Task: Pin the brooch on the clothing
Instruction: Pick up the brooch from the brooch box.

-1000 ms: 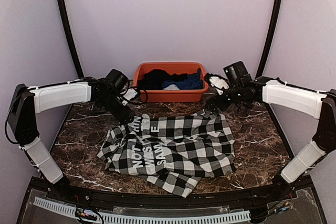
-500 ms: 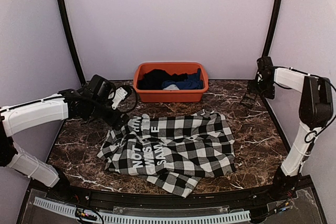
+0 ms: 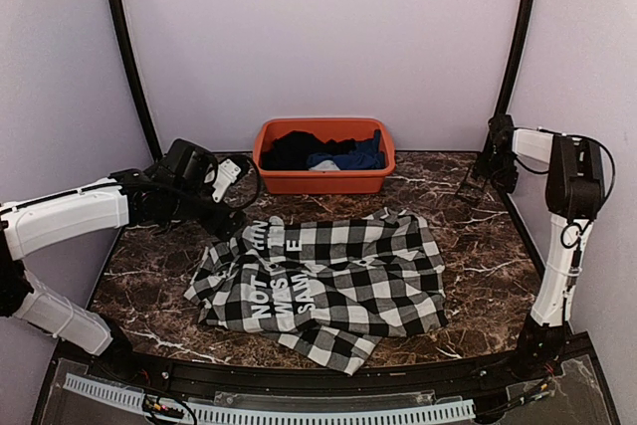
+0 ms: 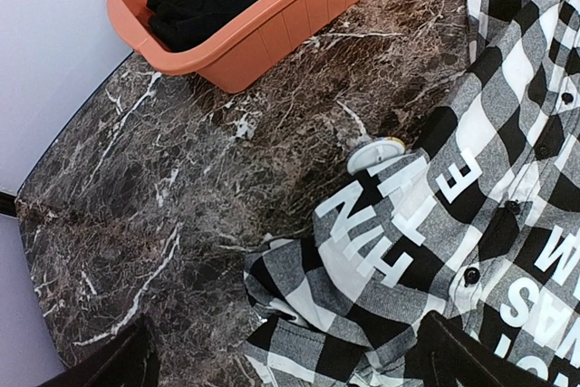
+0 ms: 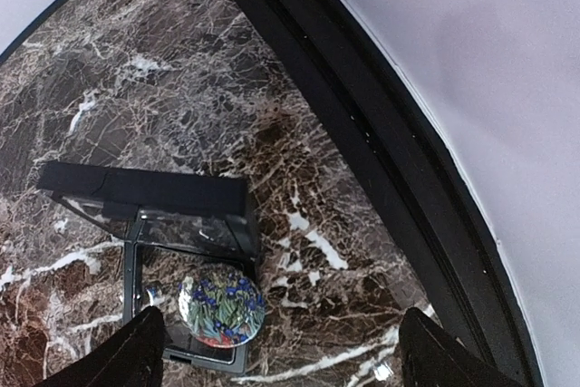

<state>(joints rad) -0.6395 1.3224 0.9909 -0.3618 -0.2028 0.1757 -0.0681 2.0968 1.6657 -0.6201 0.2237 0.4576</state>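
The black-and-white buffalo-check shirt (image 3: 323, 281) lies spread on the dark marble table (image 3: 488, 256) in front of the orange plastic tub (image 3: 323, 182), which holds a plain black garment (image 3: 294, 149) and a plain blue garment (image 3: 360, 156). Well right of the tub, a round floral brooch (image 5: 222, 307) rests on a small black stand (image 5: 145, 189).

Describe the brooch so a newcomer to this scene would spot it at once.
At the far right corner of the marble table sits a small open black case. The brooch is the round disc on its base, painted with blue flowers, unlike the plain white disc by the checked shirt.
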